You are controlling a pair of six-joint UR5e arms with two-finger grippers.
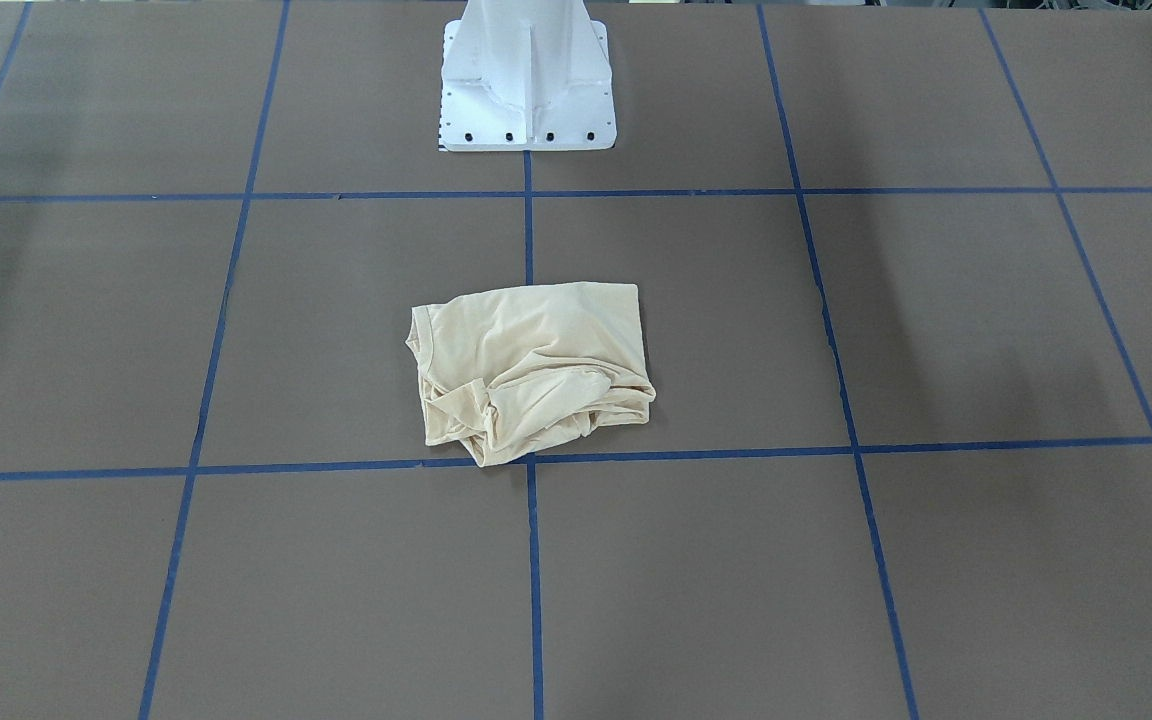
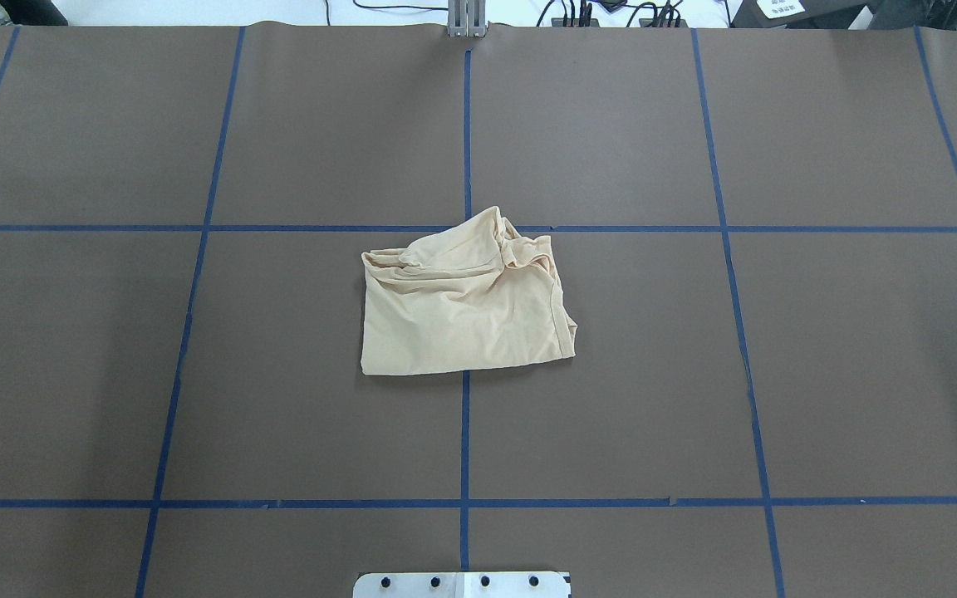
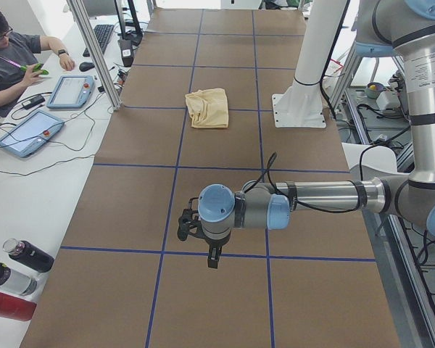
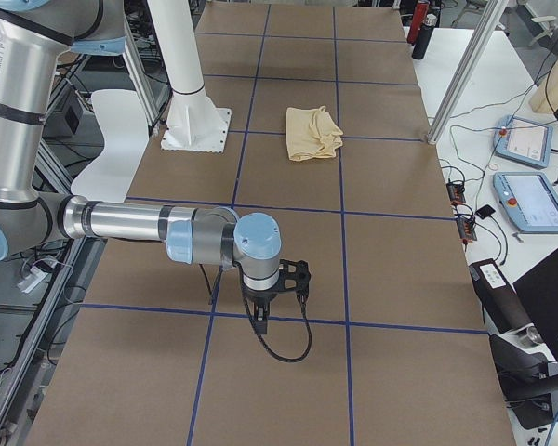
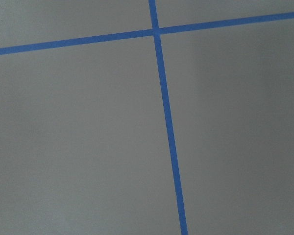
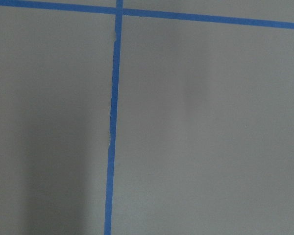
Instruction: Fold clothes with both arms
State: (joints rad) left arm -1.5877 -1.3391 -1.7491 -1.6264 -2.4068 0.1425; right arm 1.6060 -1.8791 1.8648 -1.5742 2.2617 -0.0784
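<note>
We are finding the pale cream-yellow thin-fabric T-shirt lying as a compact bundle at the centre of the brown, blue-taped table, rumpled at its twelve o'clock edge (overhead view). Both silver-grey arms are hovering well apart from it. We cannot tell how wide the black left gripper or right gripper is standing. We are judging the fold nearly done, with that edge needing smoothing next.

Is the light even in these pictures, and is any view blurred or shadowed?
Overhead exterior: even light, the T-shirt sharp, a thin shadow along its lower edge. Exterior front-facing: soft dark bands across the table. Left wrist: the blue tape slightly soft. Right wrist: darker toward its left side.
</note>
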